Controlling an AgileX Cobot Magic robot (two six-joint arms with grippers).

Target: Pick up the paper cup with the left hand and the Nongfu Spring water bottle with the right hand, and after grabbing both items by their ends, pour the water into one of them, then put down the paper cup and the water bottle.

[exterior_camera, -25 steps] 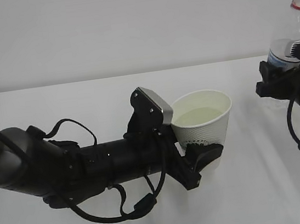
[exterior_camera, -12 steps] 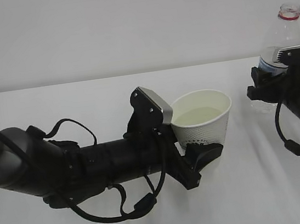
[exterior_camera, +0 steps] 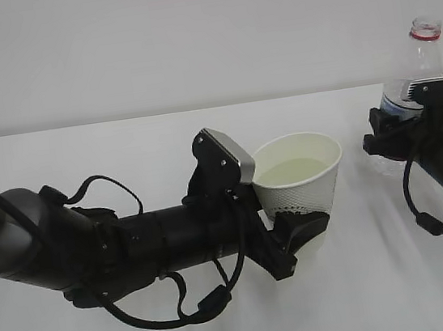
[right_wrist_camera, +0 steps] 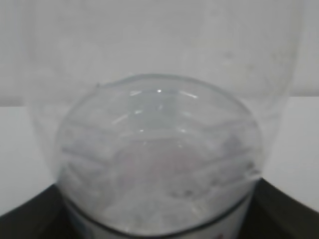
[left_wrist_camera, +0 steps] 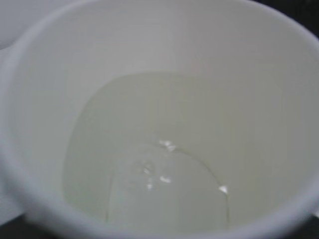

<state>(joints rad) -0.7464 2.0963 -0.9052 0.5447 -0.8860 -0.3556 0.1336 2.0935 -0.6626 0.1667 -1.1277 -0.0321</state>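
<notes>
Water point(left_wrist_camera: 164, 169) lying shallow in the paper cup point(exterior_camera: 299, 173) shows clearly in the left wrist view. Left end effector point(exterior_camera: 292, 234) clamps the cup's base, mouth up, above the desk point(exterior_camera: 121, 146). Right end effector point(exterior_camera: 389, 134) grips the Nongfu Spring water bottle point(exterior_camera: 417, 58) at far right, long axis vertical, neck upward.

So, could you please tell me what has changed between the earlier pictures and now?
The right gripper has carried the Nongfu Spring water bottle slightly leftward and down, bringing it upright; its grip on the bottle has not changed. The left gripper still holds the paper cup in the same place, with the water level inside.
</notes>
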